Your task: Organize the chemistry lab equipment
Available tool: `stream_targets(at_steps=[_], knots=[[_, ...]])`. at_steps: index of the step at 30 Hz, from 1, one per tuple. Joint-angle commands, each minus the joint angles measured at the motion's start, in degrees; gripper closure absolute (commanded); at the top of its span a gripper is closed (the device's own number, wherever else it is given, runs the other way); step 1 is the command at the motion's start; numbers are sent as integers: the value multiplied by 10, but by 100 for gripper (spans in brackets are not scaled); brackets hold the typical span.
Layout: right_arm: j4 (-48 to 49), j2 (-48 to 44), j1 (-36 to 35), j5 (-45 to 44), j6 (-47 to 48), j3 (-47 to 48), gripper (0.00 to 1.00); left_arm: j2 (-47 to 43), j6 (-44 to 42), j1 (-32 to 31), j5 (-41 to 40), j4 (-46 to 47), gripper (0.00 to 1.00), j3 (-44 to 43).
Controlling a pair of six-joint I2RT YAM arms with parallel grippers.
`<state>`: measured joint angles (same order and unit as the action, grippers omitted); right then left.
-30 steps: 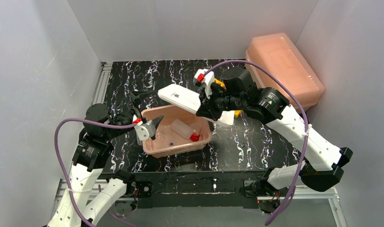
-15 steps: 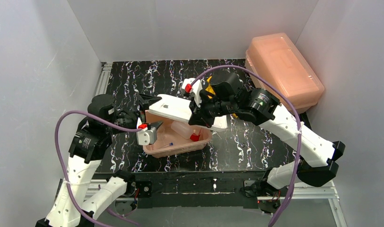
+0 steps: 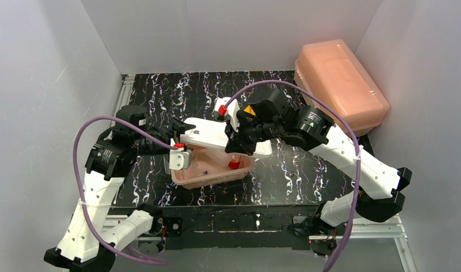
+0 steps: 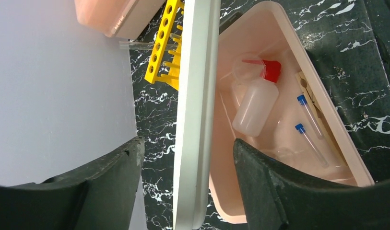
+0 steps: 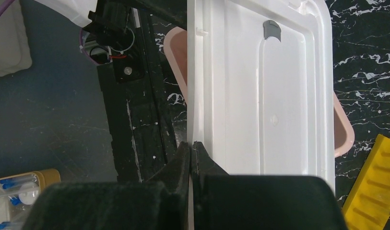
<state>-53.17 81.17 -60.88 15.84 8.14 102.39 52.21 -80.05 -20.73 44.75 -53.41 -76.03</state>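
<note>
Left wrist: yellow rack [image 4: 160, 45] past lid [image 4: 195, 120]; top ext: arm [image 3: 307, 122] hides.

A white rectangular plastic lid [image 3: 208, 131] lies above an open pink plastic tub [image 3: 185, 180]; a closed pink plastic tub [image 3: 341, 82] stands far right on the black marbled tabletop [image 3: 160, 96].

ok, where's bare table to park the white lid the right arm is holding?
Two patches of table: back-left, between the left rail and the lid; front-right, between the open pink tub and the right arm. Crowded mid-table: right gripper clamped on the lid, left gripper straddling its edge, yellow tube rack beside the tub. The closed pink tub fills back-right.
</note>
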Motion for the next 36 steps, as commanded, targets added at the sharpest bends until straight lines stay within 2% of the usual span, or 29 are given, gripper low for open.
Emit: stream_targets(at_steps=[1,8,10,11,13,15,16,17,19,22,26,28,32,36], knots=[[16,2,-9,5,18,38,99,2,-11,2,1,-28,39,-18],[23,-5,-14,-20,22,30,99,1,33,1,4,-5,89,-24],[30,-7,-14,-31,25,31,99,-3,50,1,4,10,98,-21],[36,-8,-13,-39,26,31,99,-4,52,1,5,13,98,-20],[48,-10,-13,-63,35,36,68,-5,59,1,5,18,98,-18],[64,-17,-13,-96,49,43,49,-5,75,1,3,24,99,-19],[76,-24,-14,-118,59,42,33,-4,88,1,1,28,100,-22],[94,-35,-14,-149,68,37,22,-4,107,1,-1,35,100,-22],[127,-61,-12,-202,91,26,13,-6,163,2,-10,65,100,-22],[169,-106,13,-225,101,16,9,-8,270,2,-31,119,100,-31],[216,-178,101,-167,68,-19,10,4,417,2,-47,130,100,-72],[253,-215,158,-107,49,-56,10,8,482,2,-50,124,100,-88],[308,-258,246,-20,11,-128,7,-4,566,2,-41,116,100,-93],[337,-246,314,44,-42,-173,8,-17,632,3,-29,103,100,-108]])
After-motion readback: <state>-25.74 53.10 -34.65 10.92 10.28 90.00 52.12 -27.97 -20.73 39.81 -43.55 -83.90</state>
